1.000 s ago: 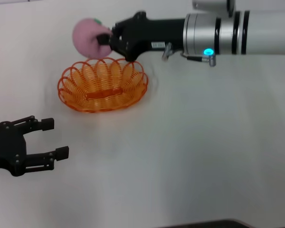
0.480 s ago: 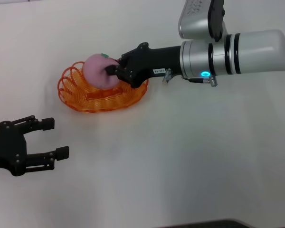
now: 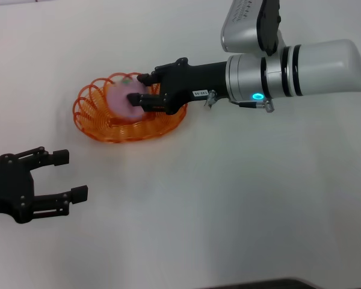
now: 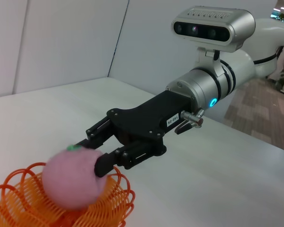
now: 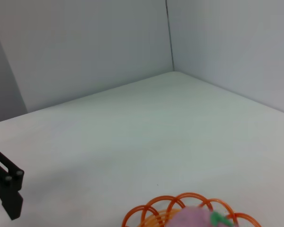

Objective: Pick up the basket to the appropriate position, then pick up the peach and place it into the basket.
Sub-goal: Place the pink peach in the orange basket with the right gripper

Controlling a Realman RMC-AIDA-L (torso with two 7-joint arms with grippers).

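Note:
The orange wire basket stands on the white table at the far left of centre. The pink peach lies inside it and looks blurred. My right gripper reaches over the basket's right rim, its fingers just starting to open at the peach, letting it go. The left wrist view shows the peach in the basket with the right gripper opening against it. The right wrist view shows the basket rim and the top of the peach. My left gripper is open and empty, parked at the near left.
The white table spreads wide to the right of and in front of the basket. White walls stand behind the table in the wrist views. A finger of the left gripper shows in the right wrist view.
My right gripper carried the peach from behind the basket down over it, then began to open. The peach sank into the basket. The left arm has not moved.

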